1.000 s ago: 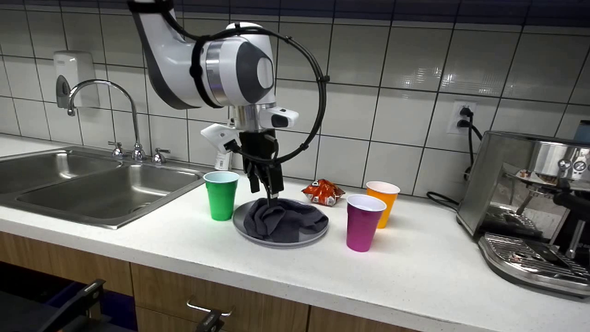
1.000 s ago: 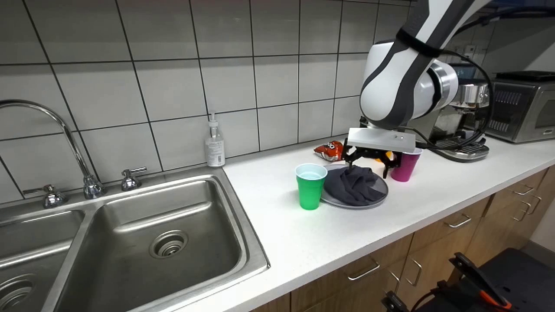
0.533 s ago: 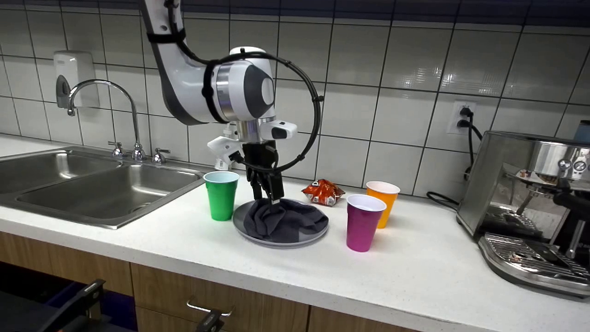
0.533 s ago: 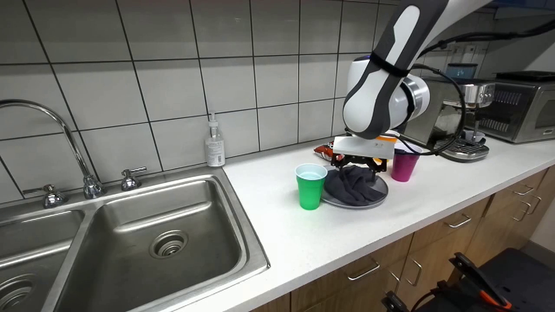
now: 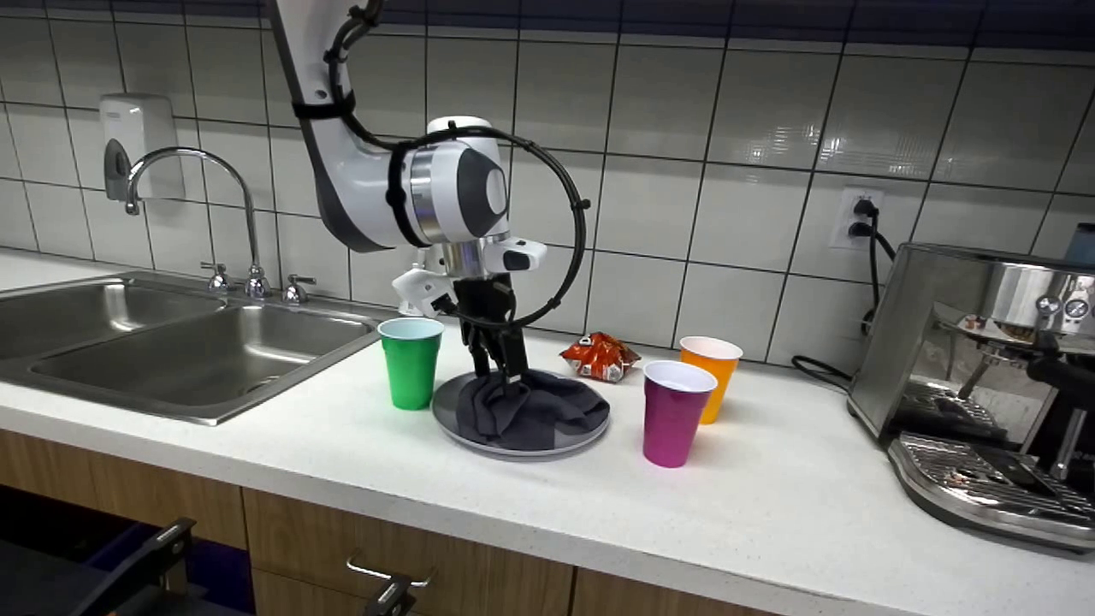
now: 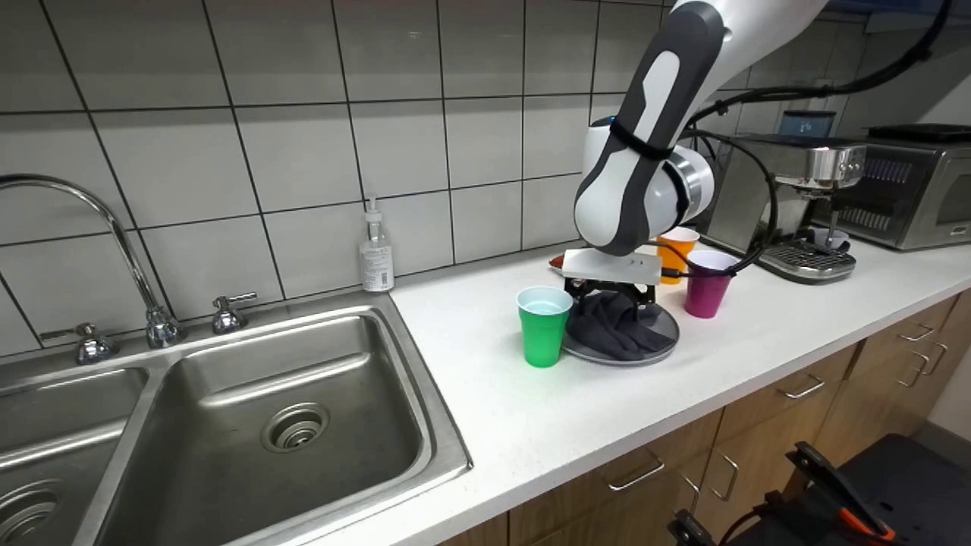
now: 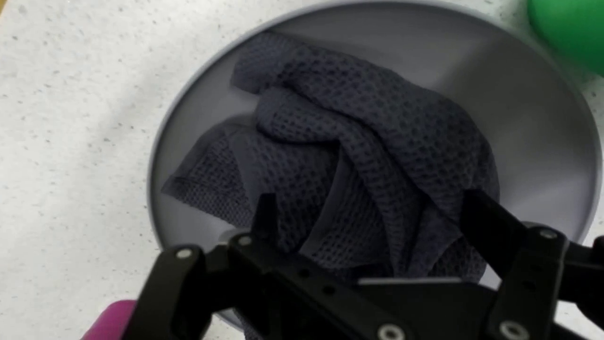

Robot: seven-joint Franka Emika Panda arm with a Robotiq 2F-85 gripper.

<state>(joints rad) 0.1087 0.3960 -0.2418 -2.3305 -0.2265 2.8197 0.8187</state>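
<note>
Though likely light and limp, pinch dark cloth (image 7: pixel 365 141) deeply, by folds between wide-apart jaws of gripper (image 7: pixel 369 205).

The cloth (image 7: pixel 339 160) is dark grey with a dimpled weave, and I see it bunched in loose folds on a grey plate (image 7: pixel 542 165). It fills the middle of the wrist view, one flatter corner pointing left; in an exterior view the cloth (image 5: pixel 539 419) lies below the frame's centre.

A pale tiled wall (image 5: pixel 654 103) runs along the back edge of the white counter (image 5: pixel 813 496); wood-fronted drawers (image 5: pixel 488 560) sit below its front edge.
</note>
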